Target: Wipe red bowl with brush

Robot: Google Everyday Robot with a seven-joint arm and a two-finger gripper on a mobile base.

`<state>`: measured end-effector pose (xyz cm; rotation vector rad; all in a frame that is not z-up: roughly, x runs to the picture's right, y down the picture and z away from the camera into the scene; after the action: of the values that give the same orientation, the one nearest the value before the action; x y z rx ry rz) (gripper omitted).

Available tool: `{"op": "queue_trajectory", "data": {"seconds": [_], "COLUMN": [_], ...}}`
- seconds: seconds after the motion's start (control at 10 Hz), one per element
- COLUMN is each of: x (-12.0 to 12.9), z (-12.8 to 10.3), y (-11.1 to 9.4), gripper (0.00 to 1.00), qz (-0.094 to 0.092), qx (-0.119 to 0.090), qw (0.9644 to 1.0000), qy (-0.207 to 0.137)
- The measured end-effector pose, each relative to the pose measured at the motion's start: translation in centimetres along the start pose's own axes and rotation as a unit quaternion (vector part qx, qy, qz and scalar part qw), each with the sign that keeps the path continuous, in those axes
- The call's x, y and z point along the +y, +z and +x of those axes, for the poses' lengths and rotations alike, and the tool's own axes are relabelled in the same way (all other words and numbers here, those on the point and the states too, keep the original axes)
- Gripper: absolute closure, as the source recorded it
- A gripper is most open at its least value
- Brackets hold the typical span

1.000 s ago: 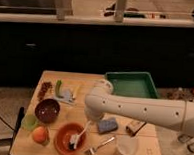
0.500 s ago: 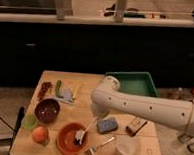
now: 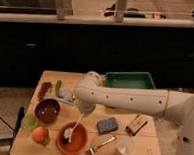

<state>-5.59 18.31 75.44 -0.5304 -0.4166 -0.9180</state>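
Camera view shows the robot's thick white arm [image 3: 134, 99] reaching in from the right across a pale wooden table [image 3: 151, 146]. Behind it, at the far edge, sits a green rectangular plastic tray [image 3: 129, 80]. The wide, shallow orange-red round bowl [image 3: 83, 139] stands near the front edge, left of centre, with a smaller, deeper dark maroon bowl [image 3: 47, 110] behind it to the left. A blue rectangular sponge [image 3: 107, 125] lies just right of the red bowl, and a metal fork [image 3: 100, 146] lies in front of the sponge. The slim pale-handled dish brush [image 3: 75, 126] slants down, its bristle head inside the red bowl. The gripper [image 3: 85, 113], above the bowl's far rim, pinches the handle's upper end.
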Motion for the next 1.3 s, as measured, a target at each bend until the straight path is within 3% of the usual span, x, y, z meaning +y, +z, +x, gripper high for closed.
{"op": "queue_trajectory", "data": {"seconds": [0.4,0.8,1.1,1.3], "x": [1.5,7.4,7.5,5.5], "z": [-1.1,2.5,4.2,3.9], "y": [0.4,0.2,-0.4,-0.6], "gripper": [1.00,1.00,1.00,1.00], "qz": [-0.008,-0.017,-0.016,-0.013], "qx": [-0.010,-0.004,0.009,0.014], "qw": [0.9999,0.9981,0.9973,0.9981], "qy": [0.000,0.059,0.071,0.058]}}
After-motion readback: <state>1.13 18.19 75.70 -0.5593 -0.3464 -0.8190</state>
